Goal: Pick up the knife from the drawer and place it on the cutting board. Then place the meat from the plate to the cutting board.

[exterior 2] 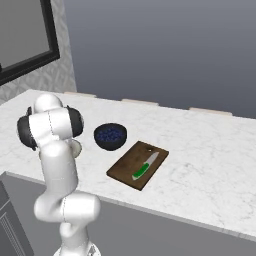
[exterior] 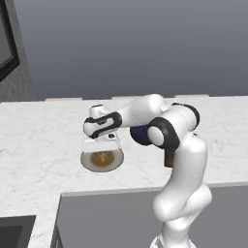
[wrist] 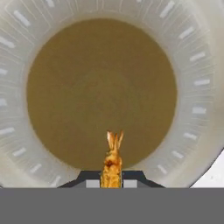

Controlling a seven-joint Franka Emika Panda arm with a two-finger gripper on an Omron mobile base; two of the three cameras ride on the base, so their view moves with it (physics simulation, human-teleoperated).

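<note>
Knife already on board, centre of right base frame. Gripper pinching meat between 2 fingers, low centre of hand frame, over plate. Best lifted straight, grip firm, then swung toward board.
</note>
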